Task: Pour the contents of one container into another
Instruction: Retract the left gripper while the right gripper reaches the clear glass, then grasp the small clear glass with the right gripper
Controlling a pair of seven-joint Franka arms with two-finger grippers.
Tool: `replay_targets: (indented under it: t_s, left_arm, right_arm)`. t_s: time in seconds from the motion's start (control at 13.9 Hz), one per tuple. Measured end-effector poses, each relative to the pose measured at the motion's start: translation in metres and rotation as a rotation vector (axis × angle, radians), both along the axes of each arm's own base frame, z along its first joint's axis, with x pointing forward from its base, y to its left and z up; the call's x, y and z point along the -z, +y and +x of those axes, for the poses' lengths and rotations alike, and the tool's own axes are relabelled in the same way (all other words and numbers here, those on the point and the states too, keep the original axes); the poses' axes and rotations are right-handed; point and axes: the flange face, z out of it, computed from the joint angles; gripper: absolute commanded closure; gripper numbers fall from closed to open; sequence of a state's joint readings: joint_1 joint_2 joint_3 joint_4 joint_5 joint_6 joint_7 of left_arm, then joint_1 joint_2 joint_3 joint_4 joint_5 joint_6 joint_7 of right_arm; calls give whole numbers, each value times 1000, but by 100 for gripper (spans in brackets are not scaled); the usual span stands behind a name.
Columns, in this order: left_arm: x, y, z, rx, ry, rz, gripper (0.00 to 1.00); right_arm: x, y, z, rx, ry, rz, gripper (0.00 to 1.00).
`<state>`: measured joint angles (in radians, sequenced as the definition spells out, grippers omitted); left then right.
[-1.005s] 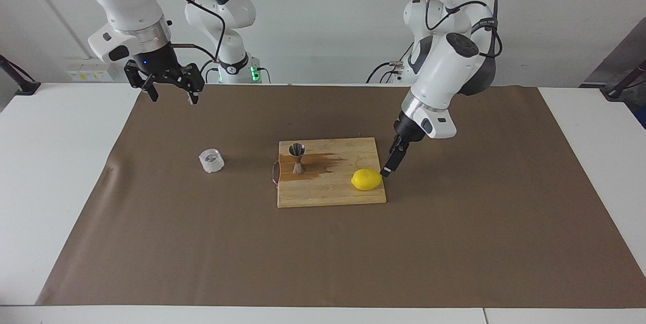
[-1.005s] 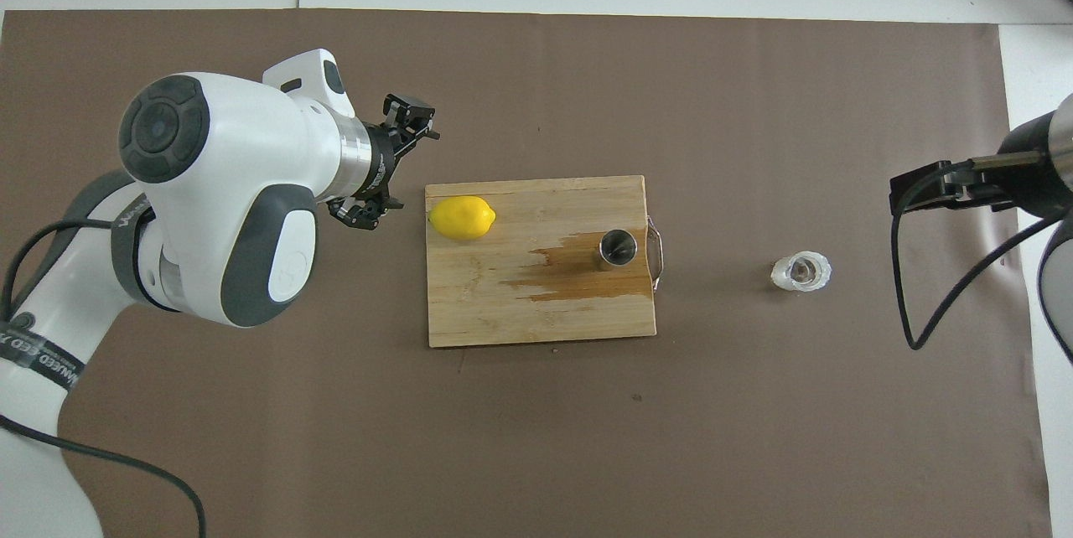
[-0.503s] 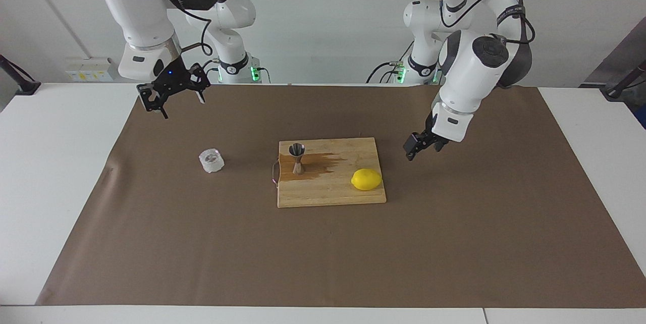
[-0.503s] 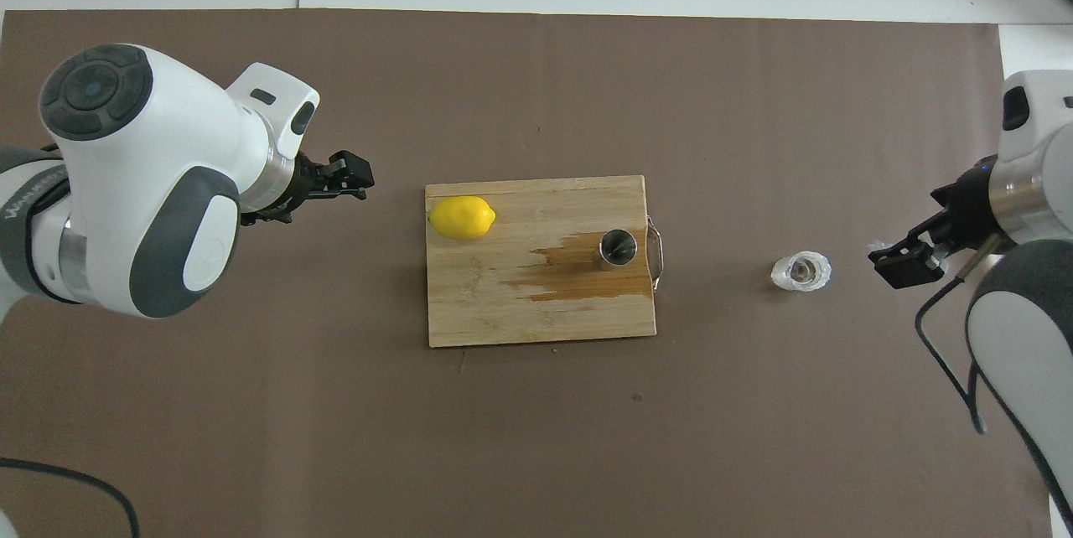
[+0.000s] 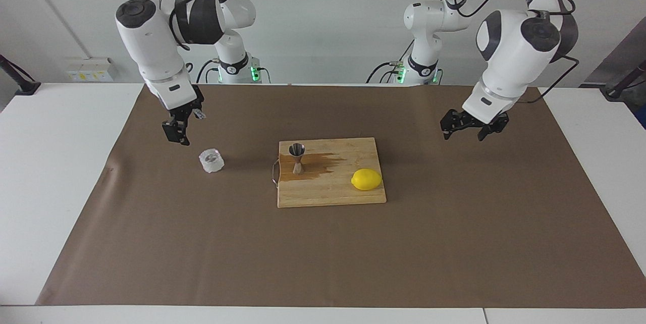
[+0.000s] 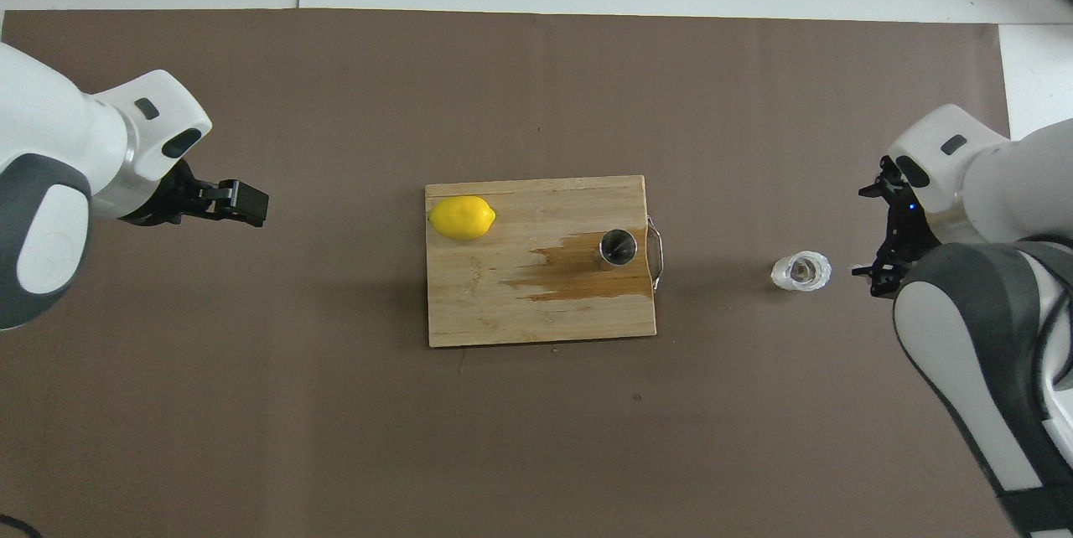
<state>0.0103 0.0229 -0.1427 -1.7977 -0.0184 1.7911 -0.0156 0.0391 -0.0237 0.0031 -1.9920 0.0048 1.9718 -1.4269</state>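
Note:
The clear faceted glass cup [image 5: 211, 160] stands on the brown mat toward the right arm's end, also seen in the overhead view [image 6: 801, 271]. The steel jigger [image 5: 297, 158] stands upright on the wooden cutting board [image 5: 330, 194], at the board's end closest to the cup, and shows from above [image 6: 618, 247]. My right gripper [image 5: 186, 126] hangs open and empty well above the mat beside the cup, apart from it [image 6: 876, 236]. My left gripper [image 5: 467, 132] is open and empty over bare mat toward the left arm's end, well off the board [image 6: 243, 204].
A yellow lemon [image 5: 366, 179] lies on the board at its end toward the left arm. A dark wet stain [image 5: 318, 163] spreads on the board beside the jigger. The brown mat [image 5: 323, 253] covers most of the white table.
My left gripper drew back from beside the lemon and rose toward the left arm's end. My right gripper turned and came down toward the glass cup. Cup, jigger and lemon did not move.

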Motion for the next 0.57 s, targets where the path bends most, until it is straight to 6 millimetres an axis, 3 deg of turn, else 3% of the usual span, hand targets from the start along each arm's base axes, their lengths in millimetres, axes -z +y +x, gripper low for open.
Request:
replay_targets:
  t_s: [0.22,0.43,0.57]
  left_arm:
    - [-38,30,-14,4,-19,5,0]
    - [-83,28,-25,9,-20,8,0]
    - [-101,28,-27,9,-32,4,0]
  right_arm:
    - [48,-14,16,-164,13,35,0]
    - [77,-23,23,-248,28,45,0]
    - [88,-22,23,-282,45,48,0]
